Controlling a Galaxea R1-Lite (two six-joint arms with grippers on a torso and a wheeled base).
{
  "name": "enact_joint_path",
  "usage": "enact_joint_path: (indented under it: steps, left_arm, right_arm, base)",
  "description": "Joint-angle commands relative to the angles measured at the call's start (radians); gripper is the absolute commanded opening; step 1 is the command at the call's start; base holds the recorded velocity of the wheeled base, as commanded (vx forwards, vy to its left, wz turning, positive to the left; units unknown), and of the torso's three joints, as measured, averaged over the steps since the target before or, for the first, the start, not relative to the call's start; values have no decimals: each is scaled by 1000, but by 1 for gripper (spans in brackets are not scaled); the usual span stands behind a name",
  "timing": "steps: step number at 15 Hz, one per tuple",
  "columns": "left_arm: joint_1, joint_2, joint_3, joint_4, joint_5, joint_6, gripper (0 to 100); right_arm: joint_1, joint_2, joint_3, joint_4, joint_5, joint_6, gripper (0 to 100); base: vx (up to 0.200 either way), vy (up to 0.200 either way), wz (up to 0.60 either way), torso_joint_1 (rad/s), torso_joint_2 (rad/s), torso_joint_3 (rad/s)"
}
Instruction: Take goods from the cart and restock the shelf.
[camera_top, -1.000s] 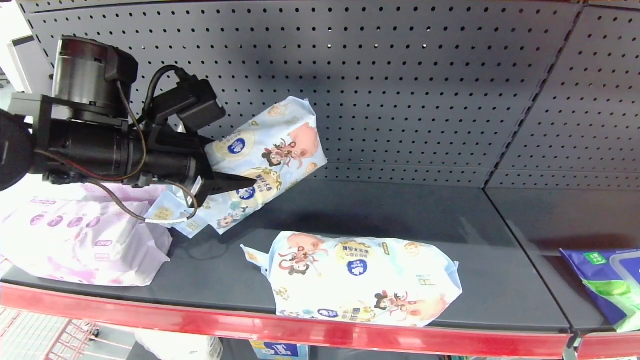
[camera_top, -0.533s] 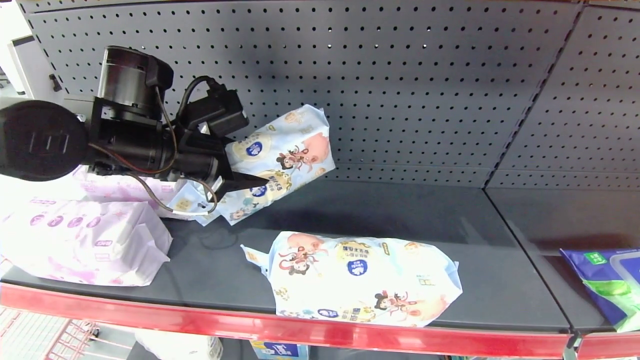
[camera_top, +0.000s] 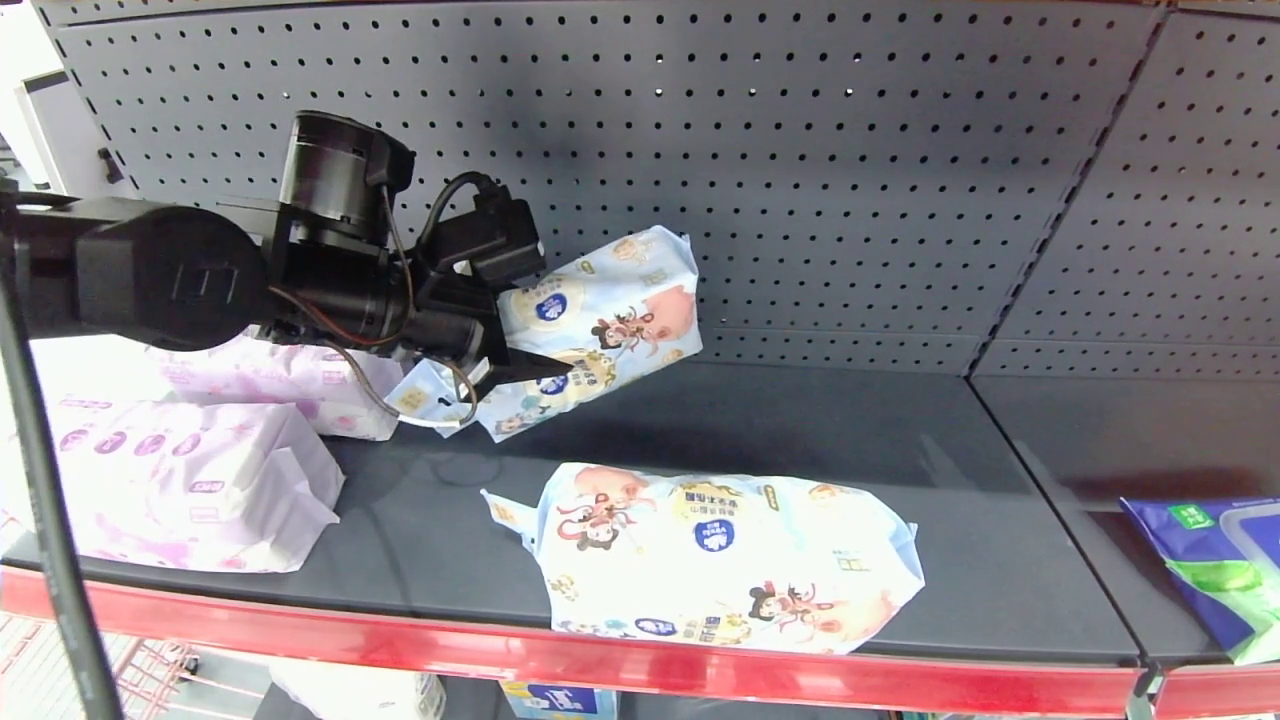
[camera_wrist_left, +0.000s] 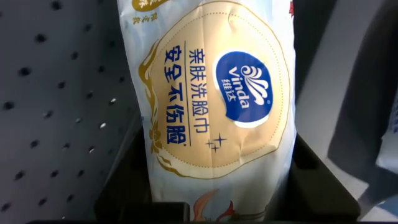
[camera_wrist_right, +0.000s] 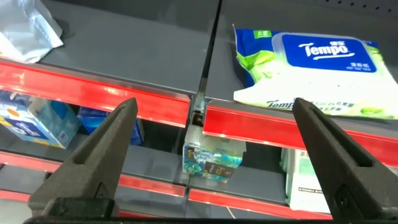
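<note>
My left gripper (camera_top: 520, 350) is shut on a light-blue cartoon-printed tissue pack (camera_top: 600, 320), held tilted above the dark shelf (camera_top: 800, 430) near the pegboard back wall. The left wrist view has that same pack (camera_wrist_left: 217, 106) squeezed between the two black fingers (camera_wrist_left: 124, 180). A second, matching pack (camera_top: 715, 555) lies flat near the shelf's red front edge. My right gripper (camera_wrist_right: 217, 149) stands open in front of the shelving, with nothing between its fingers.
Pink-and-white packs (camera_top: 170, 470) are stacked at the shelf's left. A blue-and-green wipes pack (camera_top: 1215, 570) lies in the right bay, also in the right wrist view (camera_wrist_right: 311, 68). A vertical divider (camera_top: 1010, 430) splits the bays. Lower shelves hold boxed goods (camera_wrist_right: 211, 158).
My left arm has carried the held pack to the right and slightly down, farther in over the shelf. The flat pack and the pink packs have not moved.
</note>
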Motion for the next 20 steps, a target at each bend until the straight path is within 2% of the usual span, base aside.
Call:
enact_joint_path:
  steps: [1,8,20]
  left_arm:
    - [-18,17,-4,0,-4,0,0]
    - [-67,38,-7,2,-4,0,0]
    - [-93,58,-7,6,-4,0,0]
  right_arm:
    - [1,4,9,1,2,-1,100]
    - [1,4,19,1,2,-1,100]
    - [1,4,19,1,2,-1,100]
  base:
    - [0,0,0,0,0,0]
    - [0,0,0,0,0,0]
    - [0,0,0,0,0,0]
